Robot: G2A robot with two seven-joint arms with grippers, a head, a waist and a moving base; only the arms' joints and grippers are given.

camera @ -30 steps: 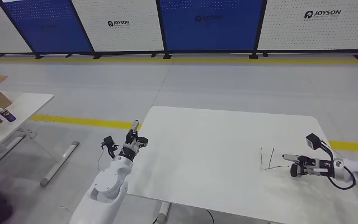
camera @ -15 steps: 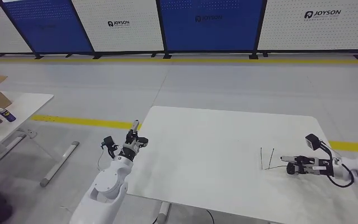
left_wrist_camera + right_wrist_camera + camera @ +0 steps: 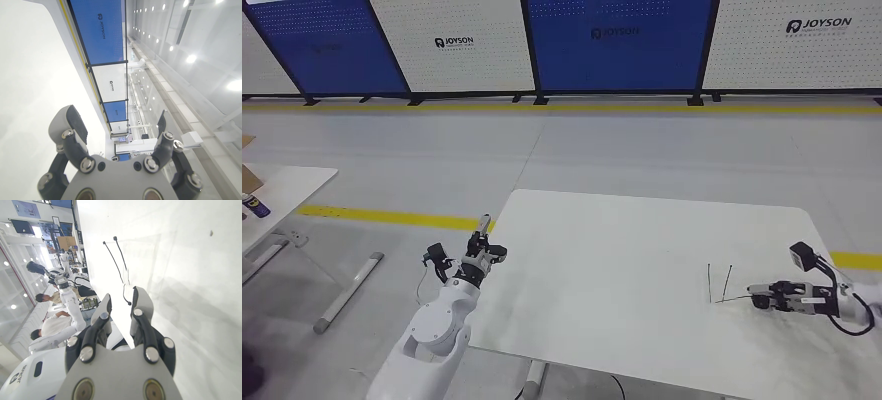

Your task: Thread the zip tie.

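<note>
Three thin black zip ties lie near the white table's [image 3: 622, 260] right side. Two lie side by side [image 3: 710, 278] [image 3: 727, 280], seen closer as tie [image 3: 113, 259] and tie [image 3: 121, 252]. The third zip tie [image 3: 734, 297] crosses below them toward my right gripper [image 3: 752, 292]. That gripper [image 3: 121, 292] is low over the table and open, with the third tie's head [image 3: 129, 303] lying between its fingers, close to one pad [image 3: 135, 298]. My left gripper [image 3: 483, 228] [image 3: 118, 115] is just off the table's left edge, pointing level toward the back, open and empty.
The table's middle is bare white surface. A small dark speck [image 3: 211, 233] sits on the tabletop beyond the ties. Another table [image 3: 282, 190] stands far off to the left, and blue and white panels [image 3: 622, 45] line the back.
My right gripper has sunk toward the table and levelled out around the near end of the third zip tie. The left arm and the other two ties have not moved.
</note>
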